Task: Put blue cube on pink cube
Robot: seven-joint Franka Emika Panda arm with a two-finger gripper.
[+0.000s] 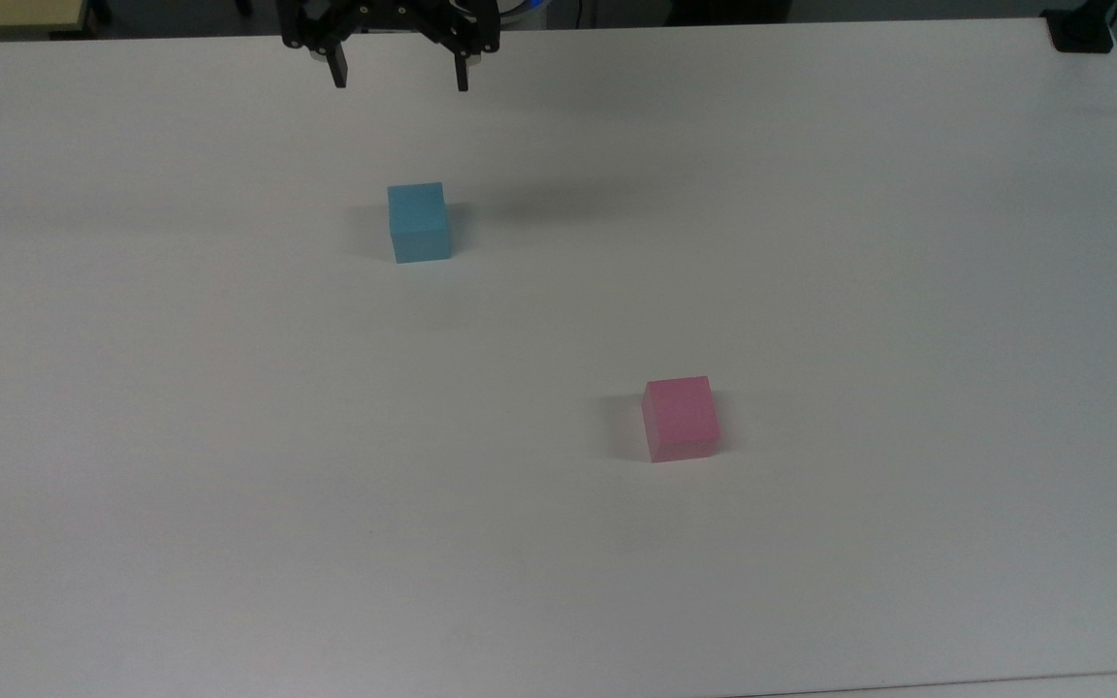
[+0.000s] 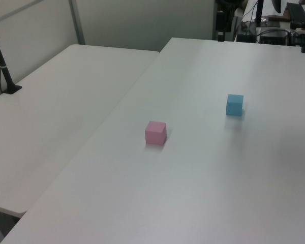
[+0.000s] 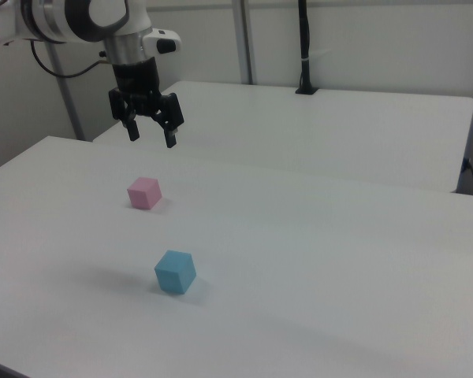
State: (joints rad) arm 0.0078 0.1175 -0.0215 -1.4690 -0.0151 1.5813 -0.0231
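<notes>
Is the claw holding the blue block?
No, the claw hangs open and empty in the air, while the blue block sits on the table.

Top view: high, steep down onto white table (image 1: pixel 811 242). Left view, right view: lower, oblique, opposite sides. All three share blue cube (image 1: pixel 418 222), pink cube (image 1: pixel 681 418); second table (image 2: pixel 66 101) beyond.

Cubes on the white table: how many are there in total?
2. The blue cube sits near the open gripper; the pink cube sits apart, toward the top view's lower right. None seems hidden.
</notes>
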